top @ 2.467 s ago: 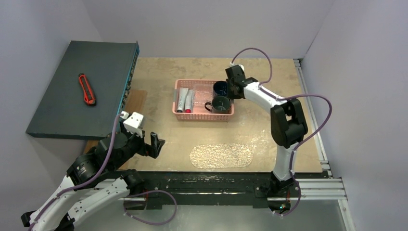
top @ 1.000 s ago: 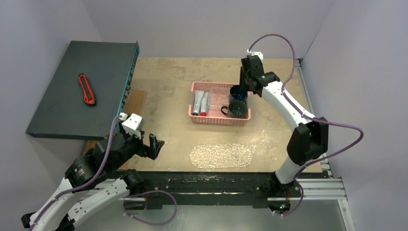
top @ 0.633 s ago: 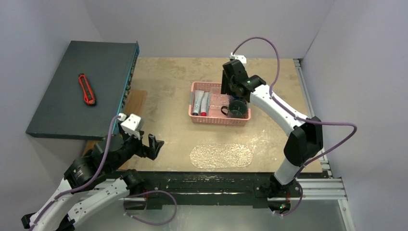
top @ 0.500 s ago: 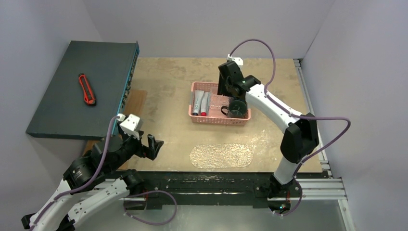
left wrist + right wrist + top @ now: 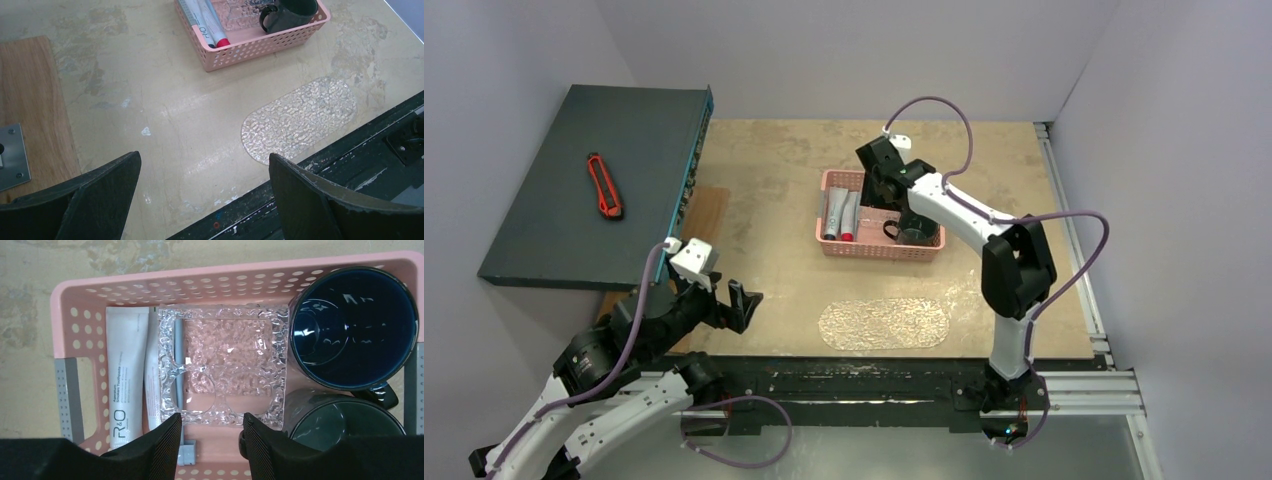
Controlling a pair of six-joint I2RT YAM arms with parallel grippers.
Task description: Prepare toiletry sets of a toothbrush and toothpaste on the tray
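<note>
Directly below the right gripper (image 5: 211,422), a basket (image 5: 200,282) of pink, perforated, matt plastic is seen. In it are a clear, bumpy, glinting plastic insert (image 5: 225,365), a glossy blue mug (image 5: 352,325) and matt silvery tubes (image 5: 125,375). Ahead of the left gripper (image 5: 203,160), a transparent, pebbled tray (image 5: 300,120) is shown on a scuffed, stained tabletop (image 5: 150,90), and a grained wooden board (image 5: 30,100) to its left.

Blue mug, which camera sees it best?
Right wrist. It looks straight down into the blue mug, showing nearly all its rim in the pink basket. From the top view the right arm covers it. The left wrist view shows only the green mug, not the blue one.
</note>
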